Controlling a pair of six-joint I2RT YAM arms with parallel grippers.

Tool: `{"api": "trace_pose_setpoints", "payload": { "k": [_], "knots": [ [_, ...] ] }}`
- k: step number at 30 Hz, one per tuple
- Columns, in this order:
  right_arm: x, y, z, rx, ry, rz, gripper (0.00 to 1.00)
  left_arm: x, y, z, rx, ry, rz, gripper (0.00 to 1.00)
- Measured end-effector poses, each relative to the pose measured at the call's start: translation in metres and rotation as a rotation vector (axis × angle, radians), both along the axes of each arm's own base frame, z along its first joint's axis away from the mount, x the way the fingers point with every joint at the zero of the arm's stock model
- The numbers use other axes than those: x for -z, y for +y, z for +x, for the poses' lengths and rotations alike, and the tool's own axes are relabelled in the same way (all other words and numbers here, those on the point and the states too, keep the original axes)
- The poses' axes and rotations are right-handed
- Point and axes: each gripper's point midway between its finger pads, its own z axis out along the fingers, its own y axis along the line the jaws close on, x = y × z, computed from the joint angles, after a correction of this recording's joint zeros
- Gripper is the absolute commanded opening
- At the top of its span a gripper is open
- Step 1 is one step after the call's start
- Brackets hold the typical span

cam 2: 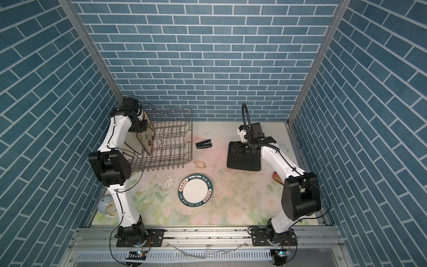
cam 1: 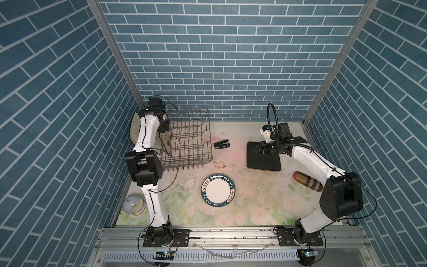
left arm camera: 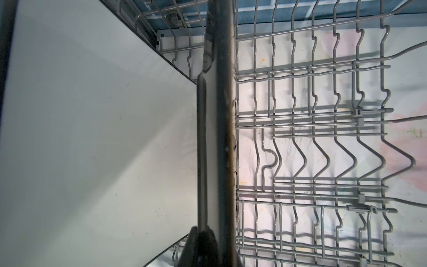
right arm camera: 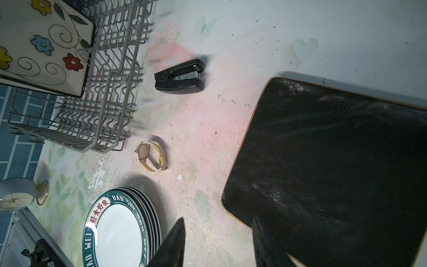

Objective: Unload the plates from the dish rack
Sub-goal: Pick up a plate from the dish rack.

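One flowered plate [cam 2: 146, 141] stood tilted on edge in the dish rack [cam 2: 172, 138], at the end nearest the left arm. Its upper rim was clamped in the left end effector [cam 2: 141, 126], and a pale black-edged plate [left arm camera: 92, 138] stood just beside it. A stack of teal-rimmed round plates [cam 1: 218, 193] and a black plate [cam 1: 263, 159] already lay on the table [cam 1: 254, 201]. The right end effector [cam 1: 257, 148], fingers apart and empty, hovered over the black plate. The lift would likely go best straight up along the tines until the lower edge cleared the wires, with the grip kept firm on slick glaze and the neighbouring plate left undisturbed.
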Motion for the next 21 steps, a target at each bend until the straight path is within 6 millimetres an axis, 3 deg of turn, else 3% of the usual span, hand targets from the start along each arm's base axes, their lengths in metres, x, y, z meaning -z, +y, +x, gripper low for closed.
{"api": "trace_pose_setpoints", "payload": {
  "k": [10,15,21],
  "knots": [
    [-0.006,0.0,0.001,-0.001,-0.019,0.007,0.52,-0.013,-0.003,-0.022,-0.013,-0.006,-0.006,0.0],
    [-0.015,0.0,0.001,0.001,-0.046,0.015,0.53,-0.039,-0.006,-0.032,-0.011,-0.058,-0.019,0.0],
    [-0.036,-0.001,0.0,0.003,-0.112,0.038,0.53,-0.074,-0.029,-0.048,0.035,-0.146,-0.095,0.0]
  ]
}}
